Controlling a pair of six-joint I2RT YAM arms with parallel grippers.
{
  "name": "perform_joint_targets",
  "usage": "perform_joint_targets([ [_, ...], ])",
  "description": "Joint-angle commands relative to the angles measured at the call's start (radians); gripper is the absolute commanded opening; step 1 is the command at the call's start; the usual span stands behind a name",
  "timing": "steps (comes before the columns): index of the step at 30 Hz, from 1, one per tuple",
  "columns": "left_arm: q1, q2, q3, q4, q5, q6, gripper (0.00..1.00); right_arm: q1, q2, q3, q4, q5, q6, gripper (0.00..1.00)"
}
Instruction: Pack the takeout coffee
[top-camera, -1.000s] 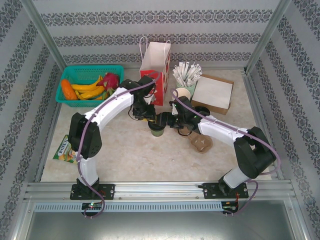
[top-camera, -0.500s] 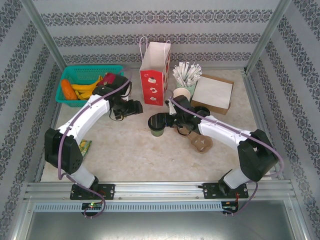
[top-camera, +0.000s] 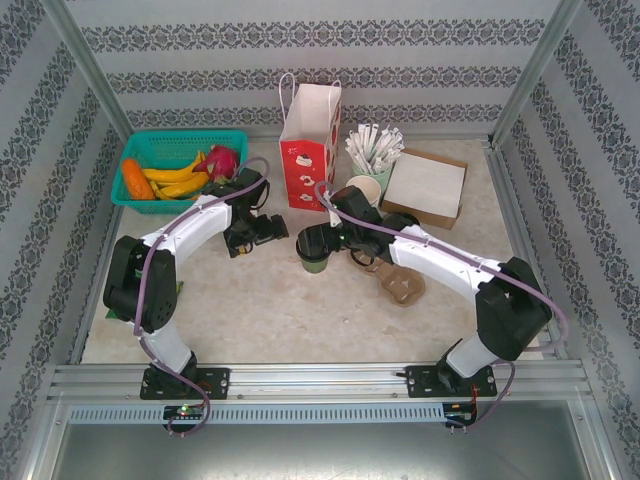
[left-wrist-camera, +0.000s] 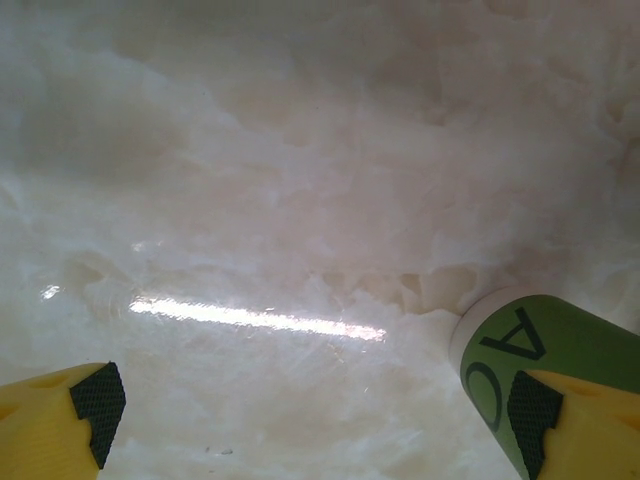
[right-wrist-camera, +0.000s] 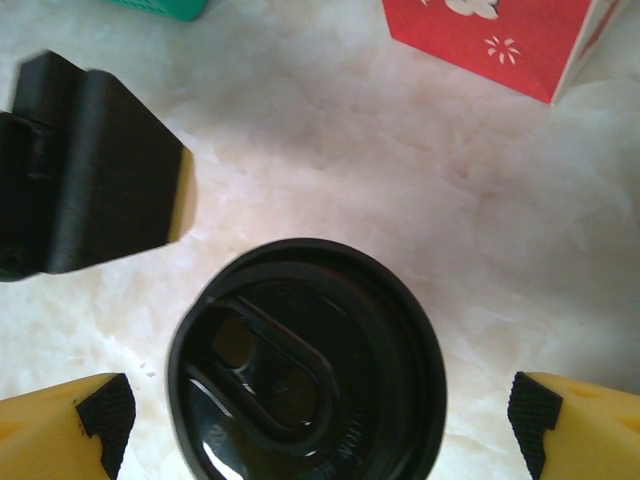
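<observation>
One takeout coffee (top-camera: 314, 262) is seen upright on the desk (top-camera: 300, 310), near one red gift bag (top-camera: 306, 160). The right gripper (right-wrist-camera: 320, 430) is spread wide on either side of its lid, not touching it. The left gripper (left-wrist-camera: 315, 400) is spread wide too and is empty.

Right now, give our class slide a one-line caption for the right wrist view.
Open right gripper poised either side of the black-lidded takeout coffee, red gift bag beyond.

a lab-style robot test cell: aluminium frame posts (top-camera: 88, 75) and patterned wall panels (top-camera: 320, 50) close in behind and beside the red gift bag (top-camera: 308, 150) on a marble-look table (top-camera: 300, 310).
</observation>
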Motion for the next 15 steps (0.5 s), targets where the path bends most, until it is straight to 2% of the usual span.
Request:
perform_joint_targets([
  [1, -0.007, 0.011, -0.013, 0.034, 0.014, -0.021, 1.00, 0.017, 0.026, 0.039, -0.045, 0.033, -0.020, 0.98],
  [15, -0.024, 0.027, -0.024, 0.056, 0.037, -0.024, 1.00, 0.029, 0.072, 0.069, -0.042, -0.003, 0.007, 0.98],
])
